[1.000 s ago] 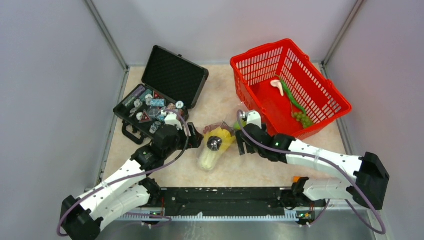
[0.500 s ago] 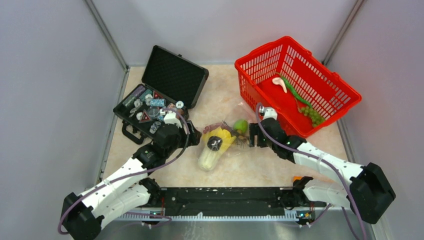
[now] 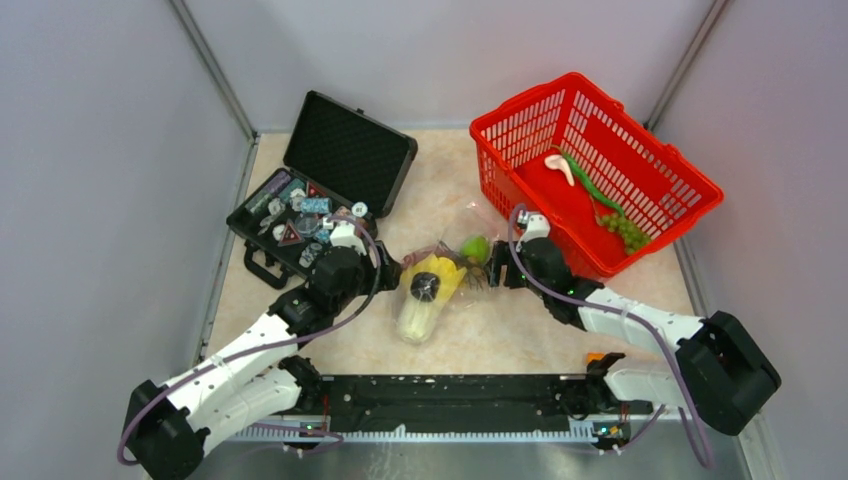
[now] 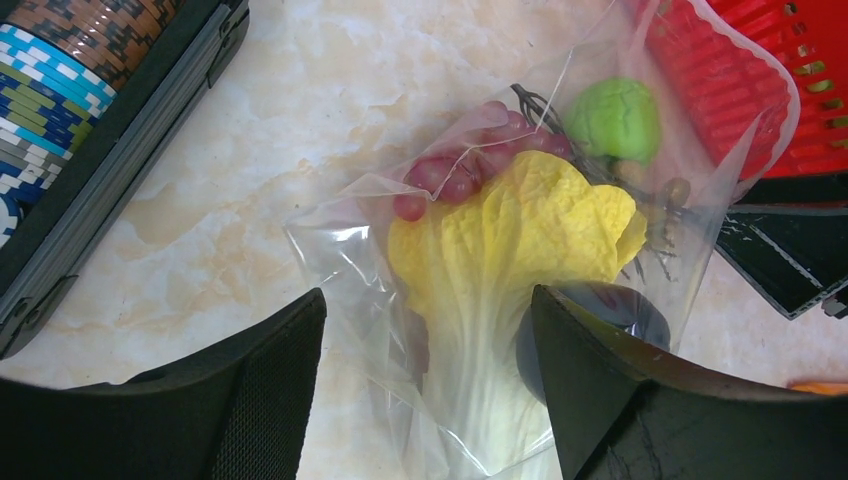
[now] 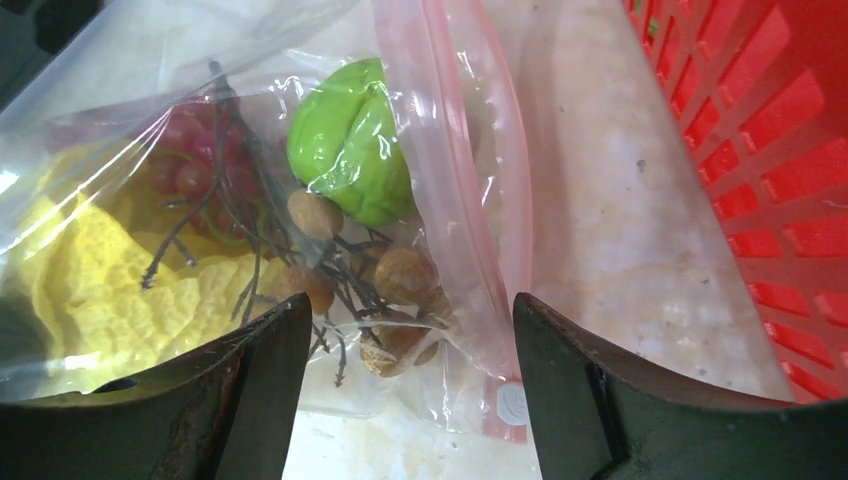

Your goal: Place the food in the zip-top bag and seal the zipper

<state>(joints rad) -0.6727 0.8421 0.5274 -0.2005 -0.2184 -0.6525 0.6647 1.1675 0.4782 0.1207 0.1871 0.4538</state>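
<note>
Bag: the clear bag (image 4: 345,245) lies on the table (image 3: 440,190) between both grippers, just beside the red basket (image 3: 520,103).
Contents: through the plastic you see a yellow leafy bunch (image 4: 520,230), red grapes (image 4: 470,165), a green fruit (image 5: 350,140) and brown bits (image 5: 400,275).
Zipper: the pink strip (image 5: 455,170) runs along the edge nearest the basket; you cannot tell whether it is sealed.
Left gripper (image 4: 428,310): fingers spread, straddling the leafy end, not clamped.
Right gripper (image 5: 412,310): fingers spread wide over the zipper end.
Green grapes (image 3: 630,232): inside the basket.

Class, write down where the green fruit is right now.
In the top view, the green fruit sits inside the clear bag at mid-table, between the yellow leafy bunch and the red basket.
</note>
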